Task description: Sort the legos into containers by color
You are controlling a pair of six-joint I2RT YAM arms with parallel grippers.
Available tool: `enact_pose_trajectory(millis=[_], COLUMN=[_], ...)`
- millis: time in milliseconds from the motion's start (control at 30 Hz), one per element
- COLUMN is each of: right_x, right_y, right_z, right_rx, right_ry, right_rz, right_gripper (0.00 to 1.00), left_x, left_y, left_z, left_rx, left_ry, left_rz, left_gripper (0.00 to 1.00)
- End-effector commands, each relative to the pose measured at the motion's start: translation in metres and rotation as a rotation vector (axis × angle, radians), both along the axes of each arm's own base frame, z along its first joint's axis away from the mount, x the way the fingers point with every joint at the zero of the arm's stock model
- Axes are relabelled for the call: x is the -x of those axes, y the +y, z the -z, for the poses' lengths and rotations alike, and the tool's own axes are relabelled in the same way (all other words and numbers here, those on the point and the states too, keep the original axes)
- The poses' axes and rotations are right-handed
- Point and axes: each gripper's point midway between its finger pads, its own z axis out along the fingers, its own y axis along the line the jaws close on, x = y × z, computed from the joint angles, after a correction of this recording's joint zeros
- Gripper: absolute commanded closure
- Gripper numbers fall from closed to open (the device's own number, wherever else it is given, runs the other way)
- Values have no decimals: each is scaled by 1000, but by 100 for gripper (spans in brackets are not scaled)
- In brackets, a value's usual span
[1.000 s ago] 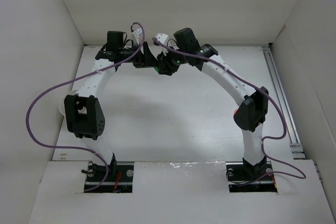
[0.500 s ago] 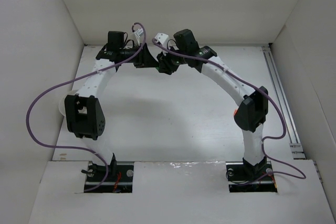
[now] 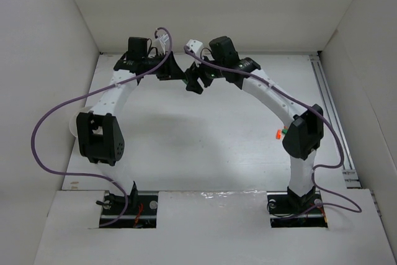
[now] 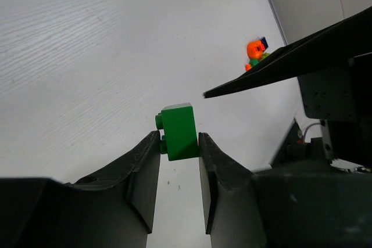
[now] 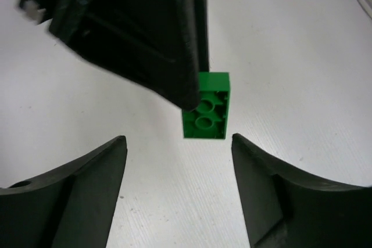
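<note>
Right pincer [image 5: 177, 143] now off green lego [image 4: 179, 132]

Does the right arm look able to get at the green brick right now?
Probably yes: the green brick sits just ahead of the open right fingers, its underside exposed, though the left fingers clamp its sides.
</note>
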Motion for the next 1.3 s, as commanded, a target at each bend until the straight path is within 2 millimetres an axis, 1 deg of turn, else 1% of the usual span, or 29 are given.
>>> enact_pose_trajectory(millis=[0, 33, 67, 100, 167, 200, 233, 267, 333, 367, 433, 467, 500, 567, 600, 633, 700, 767, 800, 833, 867, 900, 967, 1100, 1133, 1167, 1200, 1233, 1267], right_x=[11, 13, 18, 19, 18, 21, 16, 17, 4, 0, -11, -11, -18, -27, -33, -34, -44, -50, -54, -55, -57, -60, -64, -72, -77, -76, -81, -82, -84], right_y=[1, -3, -3, -4, -10, -11, -16, -17, -30, -34, -45, -44, -49, -52, -55, -55, -64, -67, -70, -69, -73, -71, -74, -74, -78, -76, -81, -80, -84], right_z=[-50, -52, -54, -48, -54, -47, -47, -43, -36, -33, -27, -33, -30, -27, -23, -21, -18, -18, -16, -10, -11, -8, -7, -1, -2, 3, 1, -2, -2], right_rx=[-129, -138, -145, -142, -169, -165, -169, -168, -159, -163, -168, -182, -187, -189, -186, -182, -177, -183, -190, -189, -194, -199, -218, -242, -249, -252, -264, -271, -281], right_ry=[-63, -55, -51, -29, -7, 31, 39, 56, 82, 110, 138, 139, 162, 177, 183, 189, 191, 196, 208, 226, 229, 236, 253, 279, 268, 290, 290, 278, 290], right_rz=[-39, -35, -50, -44, -43, -31, -11, -6, 45, 68, 113, 109, 136, 156, 168, 169, 199, 214, 220, 227, 228, 233, 247, 262, 271, 268, 283, 281, 287], right_gripper=[20, 7, 4, 2, 0, 0, 0, 0, 0, 0, 0, 0, 0, 0, 0, 0, 0, 0, 0, 0, 0, 0, 0, 0, 0, 0, 0, 0, 0], left_x=[-7, -8, -12, -13, -17, -18, -16, -18, -16, -15, -10, -7, 0, 6, 9, 17, 23, 38, 43, 51, 59, 62, 71, 74, 71, 71, 69, 69, 70], left_y=[9, 10, 16, 17, 30, 41, 43, 55, 75, 95, 120, 132, 153, 180, 199, 210, 235, 265, 274, 294, 302, 312, 333, 349, 351, 351, 355, 358, 360], left_z=[-40, -46, -45, -44, -44, -52, -49, -51, -44, -50, -43, -40, -43, -39, -43, -38, -44, -38, -39, -38, -29, -32, -29, -23, -30, -31, -26, -28, -21], left_rx=[-34, -36, -47, -48, -56, -64, -76, -98, -139, -150, -195, -220, -244, -327, -357, -388, -464, -538, -555, -602, -623, -634, -639, -676, -685, -684, -691, -707, -717], left_ry=[-139, -160, -161, -155, -155, -178, -164, -183, -164, -171, -159, -150, -144, -146, -151, -115, -127, -71, -65, -57, 2, 11, 69, 125, 107, 114, 137, 134, 159], left_rz=[-59, -67, -93, -104, -140, -175, -188, -215, -276, -330, -378, -407, -456, -509, -550, -567, -608, -669, -675, -695, -699, -712, -733, -740, -737, -735, -734, -746, -735], left_gripper=[91, 91, 91, 91, 93, 94, 94, 94, 94, 94, 94, 94, 94, 94, 94, 94, 94, 94, 94, 94, 94, 94, 94, 92, 92, 92, 91, 91, 91])
